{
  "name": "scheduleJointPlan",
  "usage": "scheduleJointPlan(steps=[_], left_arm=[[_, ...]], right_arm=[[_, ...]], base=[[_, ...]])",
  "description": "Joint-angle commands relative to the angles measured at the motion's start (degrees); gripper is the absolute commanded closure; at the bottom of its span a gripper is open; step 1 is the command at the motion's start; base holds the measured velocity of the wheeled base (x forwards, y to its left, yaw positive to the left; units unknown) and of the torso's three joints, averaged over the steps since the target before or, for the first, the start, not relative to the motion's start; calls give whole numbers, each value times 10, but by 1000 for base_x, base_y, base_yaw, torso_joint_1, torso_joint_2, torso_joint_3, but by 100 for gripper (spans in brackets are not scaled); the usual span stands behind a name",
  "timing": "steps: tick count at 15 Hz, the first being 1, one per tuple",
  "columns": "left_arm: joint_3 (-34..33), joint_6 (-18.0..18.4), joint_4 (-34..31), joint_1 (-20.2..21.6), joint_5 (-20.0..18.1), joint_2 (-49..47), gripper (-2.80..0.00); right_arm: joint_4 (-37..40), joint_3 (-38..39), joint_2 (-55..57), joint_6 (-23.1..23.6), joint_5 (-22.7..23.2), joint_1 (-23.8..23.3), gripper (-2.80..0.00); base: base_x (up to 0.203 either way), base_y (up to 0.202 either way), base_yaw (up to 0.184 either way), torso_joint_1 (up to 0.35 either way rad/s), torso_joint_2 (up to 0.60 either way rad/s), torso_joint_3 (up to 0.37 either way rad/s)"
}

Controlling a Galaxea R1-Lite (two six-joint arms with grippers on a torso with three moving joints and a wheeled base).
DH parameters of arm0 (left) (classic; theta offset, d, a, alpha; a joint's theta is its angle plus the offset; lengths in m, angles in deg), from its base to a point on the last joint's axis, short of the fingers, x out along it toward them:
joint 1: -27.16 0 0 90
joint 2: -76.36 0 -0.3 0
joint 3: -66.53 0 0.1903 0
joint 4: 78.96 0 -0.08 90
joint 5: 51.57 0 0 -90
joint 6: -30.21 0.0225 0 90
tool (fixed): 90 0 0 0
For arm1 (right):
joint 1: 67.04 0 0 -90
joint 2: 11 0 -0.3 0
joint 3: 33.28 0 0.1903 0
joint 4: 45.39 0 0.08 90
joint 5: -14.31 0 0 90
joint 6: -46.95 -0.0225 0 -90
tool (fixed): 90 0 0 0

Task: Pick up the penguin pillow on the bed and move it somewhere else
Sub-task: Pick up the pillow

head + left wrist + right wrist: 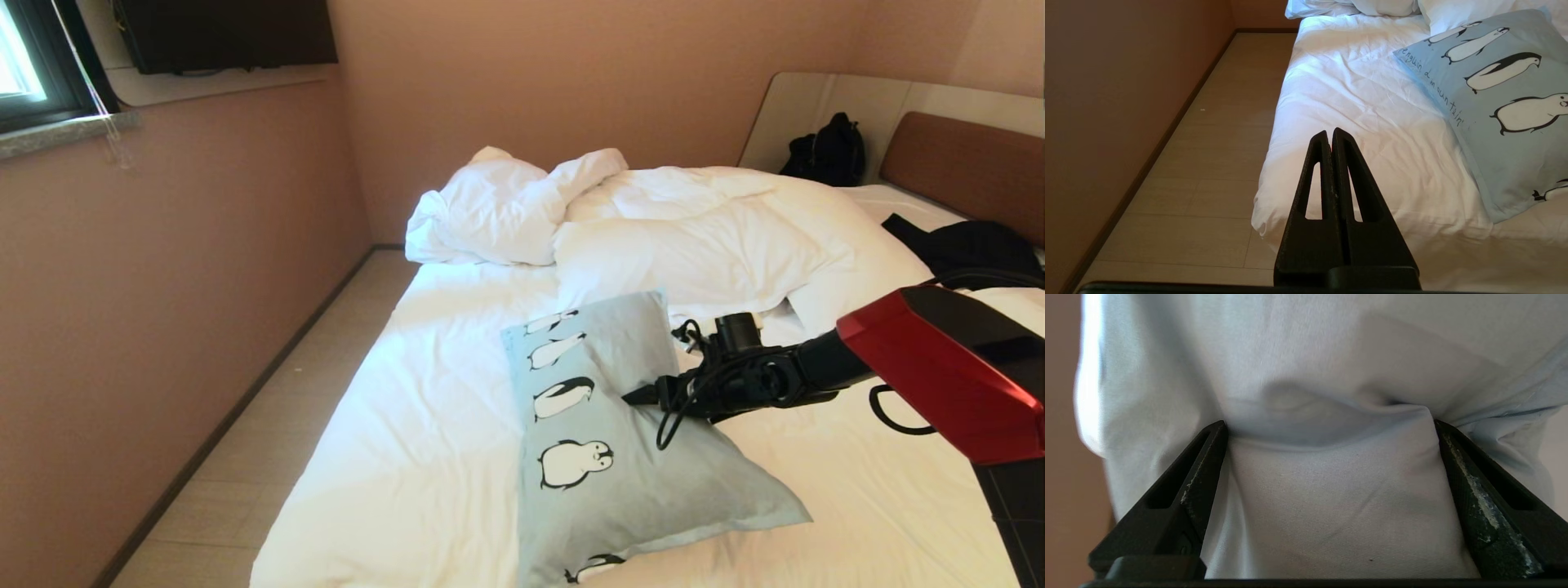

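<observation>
We see penguin pillow lying on bed, near edge, long axis running away from us toward duvet. Our right gripper reaches in from right side, fingers spread wide, pillow fabric bulging between them, not yet pinched. Our left gripper parked off bed corner, fingers together. Right arm clearly nearer; closing on fabric near pillow's middle looks next.
</observation>
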Motion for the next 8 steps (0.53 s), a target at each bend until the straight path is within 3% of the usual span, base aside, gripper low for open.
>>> scheduleJointPlan(steps=[1,5,6,8], left_arm=[[-1,0,0,0,0,0,0],[-1,0,0,1,0,0,0],[-1,0,1,0,0,0,0],[-1,0,0,0,0,0,0]], right_arm=[[13,-2,6,-2,-53,11,-280],[13,0,-9,-4,-53,11,-280],[14,-1,-11,-5,-53,11,0],[15,-2,-14,-6,-57,11,0]], base=[[0,0,0,0,0,0],[0,0,0,0,0,0],[0,0,0,0,0,0],[0,0,0,0,0,0]])
